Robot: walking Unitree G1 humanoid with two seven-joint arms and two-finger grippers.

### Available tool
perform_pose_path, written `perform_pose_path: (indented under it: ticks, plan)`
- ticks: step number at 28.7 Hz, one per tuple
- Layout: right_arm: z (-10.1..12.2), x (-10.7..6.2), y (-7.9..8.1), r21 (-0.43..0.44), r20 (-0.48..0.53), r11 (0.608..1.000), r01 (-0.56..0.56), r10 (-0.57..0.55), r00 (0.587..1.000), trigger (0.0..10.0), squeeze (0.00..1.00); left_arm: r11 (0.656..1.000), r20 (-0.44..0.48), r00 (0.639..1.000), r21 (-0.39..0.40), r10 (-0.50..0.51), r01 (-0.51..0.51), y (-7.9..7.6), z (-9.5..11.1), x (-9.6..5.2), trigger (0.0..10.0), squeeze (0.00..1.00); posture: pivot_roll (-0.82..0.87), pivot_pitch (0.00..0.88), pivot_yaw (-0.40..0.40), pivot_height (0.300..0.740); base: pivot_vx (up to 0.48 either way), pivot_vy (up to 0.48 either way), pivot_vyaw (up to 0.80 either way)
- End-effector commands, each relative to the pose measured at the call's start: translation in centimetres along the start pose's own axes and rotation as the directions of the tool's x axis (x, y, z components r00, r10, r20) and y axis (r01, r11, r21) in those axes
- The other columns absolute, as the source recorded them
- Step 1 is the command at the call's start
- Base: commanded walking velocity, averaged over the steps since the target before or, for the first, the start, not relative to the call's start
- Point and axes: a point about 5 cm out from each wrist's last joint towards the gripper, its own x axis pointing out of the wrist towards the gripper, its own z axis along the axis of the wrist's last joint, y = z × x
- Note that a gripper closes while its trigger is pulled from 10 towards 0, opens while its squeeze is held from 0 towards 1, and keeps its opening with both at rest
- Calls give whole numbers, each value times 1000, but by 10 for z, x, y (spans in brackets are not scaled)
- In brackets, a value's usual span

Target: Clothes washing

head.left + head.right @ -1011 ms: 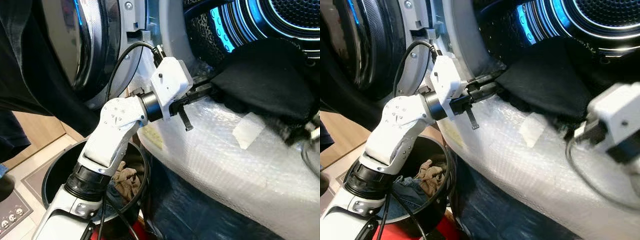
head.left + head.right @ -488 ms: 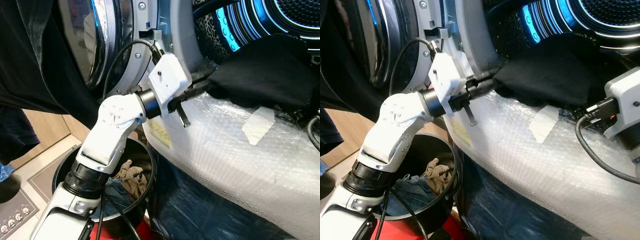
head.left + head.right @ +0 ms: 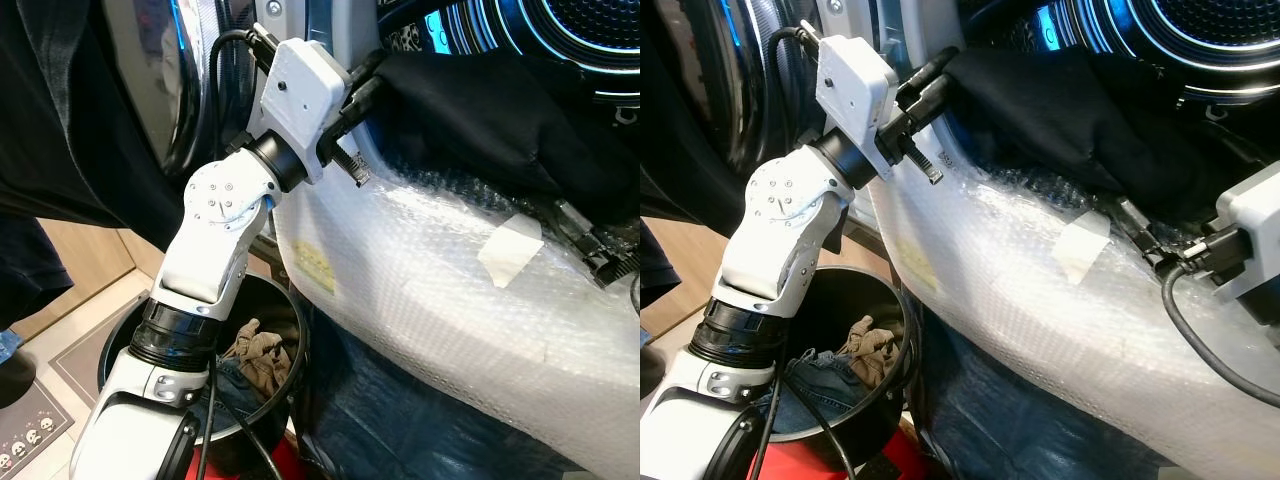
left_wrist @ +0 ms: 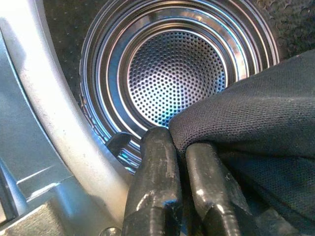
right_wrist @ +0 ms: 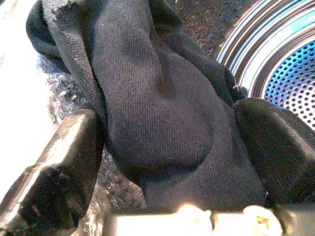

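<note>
Left gripper (image 4: 179,162): we see its two black fingers pinched together on the edge of a black knit garment (image 3: 500,110) at the washer's mouth. Right gripper (image 5: 167,162): fingers spread wide, the same dark cloth bunched between them. The garment drapes over the bubble-wrapped door sill (image 3: 450,290), before the perforated steel drum (image 4: 177,73). A black round basket (image 3: 855,300) with clothes sits below.

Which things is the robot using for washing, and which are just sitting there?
For the job: black garment, washer drum, left gripper pinching the garment, right gripper around it, black basket of clothes.

Just there: bubble wrap, tape patch.
</note>
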Motion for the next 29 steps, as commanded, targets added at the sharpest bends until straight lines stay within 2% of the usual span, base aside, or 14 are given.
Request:
perform_pose_path:
  ticks: [1, 4, 9, 10, 11, 12, 18, 23, 26, 29]
  plan:
    - [1, -4, -5, 10, 9, 1000, 16, -16, 1000, 10000, 0, 1000, 30, 999, -5, -21, 21, 2, 6, -1, 0, 0, -80, 90, 4, 740, 0, 0, 0]
    - [3, -3, -6, 18, 26, 1000, 25, -26, 999, 10000, 0, 998, 41, 997, -25, -63, 64, -6, 6, -1, 0, 0, -80, 90, 3, 740, 0, 0, 0]
    - [12, -3, -5, 53, 88, 999, 5, -9, 996, 10000, 0, 997, 17, 997, -37, -71, 72, -8, 2, 1, 0, 0, -82, 90, 5, 740, 0, 0, 0]
    - [13, -3, -4, 56, 93, 998, -2, -3, 996, 10000, 0, 996, 12, 997, -41, -76, 77, -9, 1, 1, 1373, 0, -82, 90, 4, 740, 0, 0, 0]
    - [14, -4, 2, 73, 105, 996, -53, 45, 994, 10000, 0, 993, -8, 994, -50, -110, 110, -14, -2, 1, 9020, 0, -80, 89, 4, 740, 0, 0, 0]
    - [15, -5, 6, 84, 114, 992, -89, 79, 990, 10000, 0, 991, -15, 992, -57, -124, 123, -16, -4, 1, 10000, 0, -80, 89, 4, 740, 0, 0, 0]
    - [18, -6, 25, 82, 120, 970, -230, 219, 968, 10000, 0, 990, -8, 992, -65, -124, 123, -18, -2, 1, 10000, 0, -80, 90, 2, 740, 0, 0, 0]
    - [14, 2, 21, 68, 88, 984, -166, 160, 983, 10000, 0, 990, -9, 992, -64, -126, 125, -18, -2, 2, 10000, 0, -80, 90, 3, 740, 0, 0, 0]
    - [17, 15, 17, 78, 106, 993, -84, 75, 992, 10000, 0, 989, -10, 991, -66, -132, 132, -19, -2, 1, 9922, 0, -79, 91, 3, 740, 0, 0, 0]
    - [18, 19, 16, 81, 108, 995, -56, 47, 993, 10000, 0, 989, -9, 991, -68, -134, 133, -19, -2, 1, 9882, 0, -79, 91, 3, 740, 0, 0, 0]
